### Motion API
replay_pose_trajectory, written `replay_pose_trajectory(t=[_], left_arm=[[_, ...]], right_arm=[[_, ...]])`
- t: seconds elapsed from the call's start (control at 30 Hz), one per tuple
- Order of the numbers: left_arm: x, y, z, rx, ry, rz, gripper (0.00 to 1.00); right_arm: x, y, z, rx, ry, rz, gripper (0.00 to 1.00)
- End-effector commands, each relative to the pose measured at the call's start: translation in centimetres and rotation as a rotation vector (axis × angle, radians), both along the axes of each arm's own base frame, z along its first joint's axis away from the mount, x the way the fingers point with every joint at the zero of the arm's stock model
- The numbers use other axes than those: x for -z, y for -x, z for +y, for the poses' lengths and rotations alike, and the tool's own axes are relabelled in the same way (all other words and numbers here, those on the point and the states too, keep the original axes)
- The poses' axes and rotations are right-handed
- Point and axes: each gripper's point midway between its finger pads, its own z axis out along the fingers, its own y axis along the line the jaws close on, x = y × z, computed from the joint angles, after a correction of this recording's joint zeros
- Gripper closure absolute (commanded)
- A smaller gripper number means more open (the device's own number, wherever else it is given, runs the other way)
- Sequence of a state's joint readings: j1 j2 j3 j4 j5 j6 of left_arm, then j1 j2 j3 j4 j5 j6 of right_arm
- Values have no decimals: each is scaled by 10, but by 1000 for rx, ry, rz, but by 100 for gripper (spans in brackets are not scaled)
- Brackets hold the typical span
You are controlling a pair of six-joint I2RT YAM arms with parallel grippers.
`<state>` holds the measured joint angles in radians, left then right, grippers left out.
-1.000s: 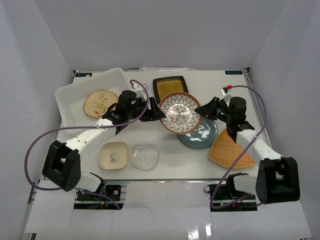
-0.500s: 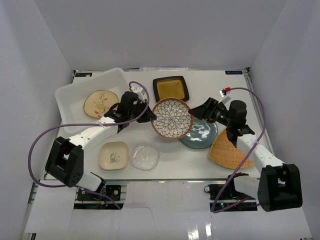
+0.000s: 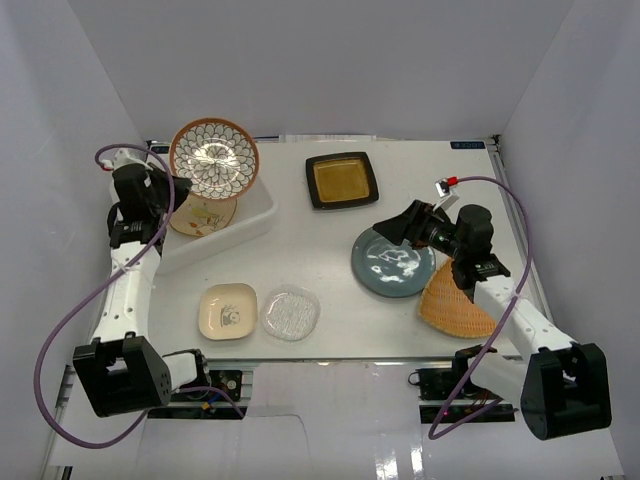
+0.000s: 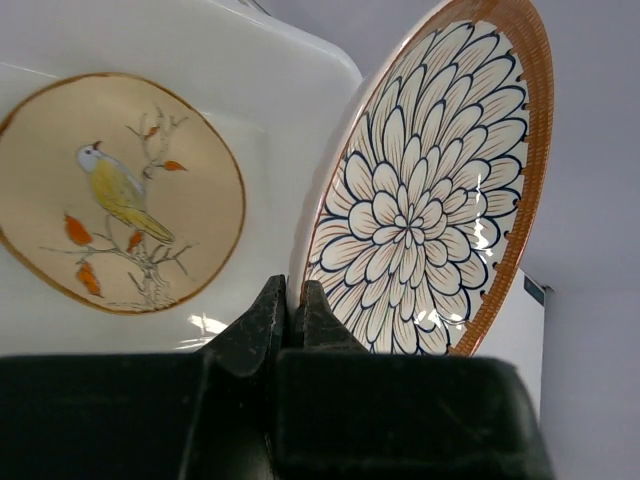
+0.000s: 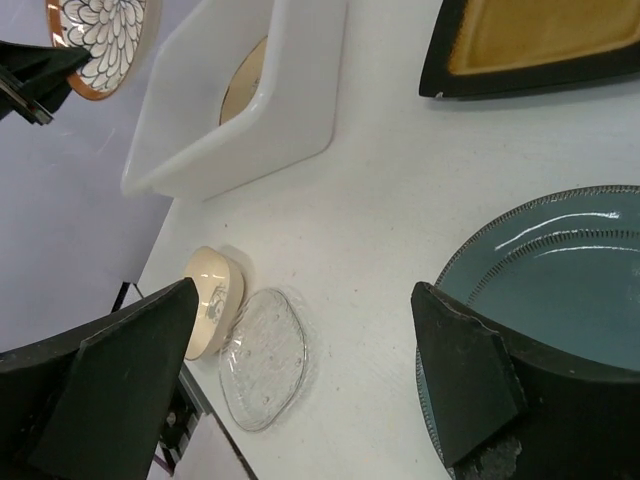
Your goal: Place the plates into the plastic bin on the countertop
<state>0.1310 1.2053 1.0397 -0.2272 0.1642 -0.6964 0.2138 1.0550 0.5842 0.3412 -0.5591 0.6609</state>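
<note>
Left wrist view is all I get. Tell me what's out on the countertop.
Observer: Five dishes: amber square plate, teal plate, orange woven plate, cream square dish, clear glass dish.
Operator: Report the right hand.
Observer: The right hand is open and empty, above the teal plate's edge.
Operator: Place my plate against the bin.
Observer: The left hand holds the petal plate tilted over the bin's far end.

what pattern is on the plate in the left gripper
The plate has white petals outlined in dark blue, orange-brown rim; clearest in the left wrist view.
</note>
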Motion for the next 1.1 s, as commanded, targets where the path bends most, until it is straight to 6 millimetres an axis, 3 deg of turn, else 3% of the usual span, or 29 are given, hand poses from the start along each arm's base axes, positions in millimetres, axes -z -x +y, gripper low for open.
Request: replay_pose_trajectory(t=[0.0, 0.13, 0.2, 0.23, 0.27, 0.37, 0.4, 0.43, 0.5, 0.53, 0.63, 0.67, 0.7, 0.73, 0.83, 0.87, 0.9, 0.93, 1.0, 1.03, 1.07], left_arm=[[-10, -1, 11, -47, 14, -47, 100], [30, -4, 35, -124, -27, 38, 100], [41, -6, 39, -134, -35, 68, 100], [53, -9, 42, -145, -45, 98, 100], [57, -11, 45, -148, -44, 107, 100], [75, -14, 55, -178, -60, 157, 100], [79, -15, 58, -183, -64, 167, 100], [83, -15, 60, -188, -66, 177, 100], [94, -16, 66, -198, -76, 205, 100], [97, -16, 67, -198, -78, 214, 100], [116, -15, 77, -224, -102, 280, 98], [122, -16, 79, -223, -108, 298, 92], [123, -16, 79, -222, -111, 303, 89], [126, -15, 80, -224, -115, 315, 86], [125, -15, 83, -231, -129, 319, 59], [123, -15, 84, -232, -131, 313, 51], [118, -15, 83, -229, -132, 302, 33], [115, -15, 82, -225, -131, 294, 25], [108, -16, 79, -214, -127, 277, 13], [102, -15, 77, -204, -122, 266, 4], [98, -15, 76, -202, -120, 258, 3]], right_arm=[[9, -2, 6, -8, 40, -14, 7], [25, -14, 13, 0, 85, 12, 10], [22, -23, 17, -5, 105, -4, 10], [34, -30, 17, 1, 126, 26, 11], [24, -39, 19, -3, 140, -2, 11], [35, -55, 23, -13, 178, 26, 14], [27, -64, 24, -8, 191, -1, 14], [36, -73, 23, 5, 210, 18, 14], [31, -90, 23, 25, 234, -6, 14], [46, -102, 20, 52, 268, 23, 14], [67, -137, 12, 99, 357, 62, 12], [71, -146, 9, 110, 372, 71, 12], [87, -155, 6, 118, 390, 104, 11], [81, -170, 0, 144, 387, 88, 11], [105, -194, -13, 161, 394, 149, 10], [97, -207, -12, 162, 383, 140, 10], [118, -211, -10, 134, 383, 189, 11], [110, -223, -11, 133, 371, 174, 12], [129, -226, -9, 100, 358, 219, 14], [134, -228, -10, 90, 343, 230, 19], [130, -233, -8, 80, 322, 226, 20]])
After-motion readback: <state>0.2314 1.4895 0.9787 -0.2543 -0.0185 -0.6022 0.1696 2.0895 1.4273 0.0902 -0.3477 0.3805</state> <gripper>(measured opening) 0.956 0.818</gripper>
